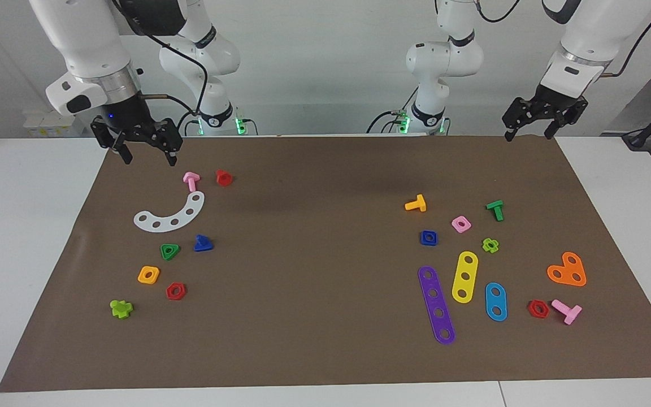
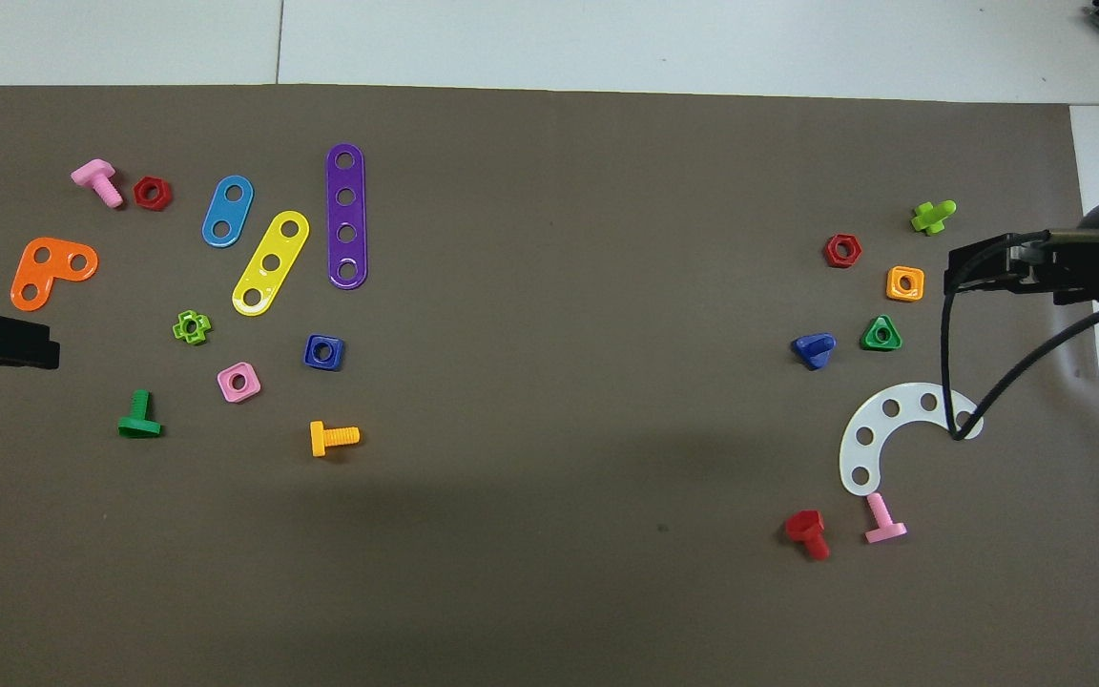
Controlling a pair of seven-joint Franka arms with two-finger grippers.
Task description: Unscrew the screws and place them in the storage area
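A small blue screw (image 1: 203,243) with a triangular head lies loose on the brown paper mat (image 1: 325,254), beside a green triangular nut (image 1: 169,251) toward the right arm's end. It also shows in the overhead view (image 2: 814,348) on the mat (image 2: 549,382). My right gripper (image 1: 148,160) is open and empty, raised over the mat at the right arm's end; it shows in the overhead view (image 2: 984,269) too. My left gripper (image 1: 529,134) is open and empty, raised over the middle of the mat's edge at the left arm's end, and shows in the overhead view (image 2: 6,342).
Near the blue screw lie a white curved strip (image 1: 170,215), a pink bolt (image 1: 191,181), a red bolt (image 1: 224,177), orange and red nuts and a lime bolt (image 1: 121,308). Toward the left arm's end lie a blue square nut (image 1: 429,238), coloured strips, an orange plate (image 1: 567,270) and other bolts and nuts.
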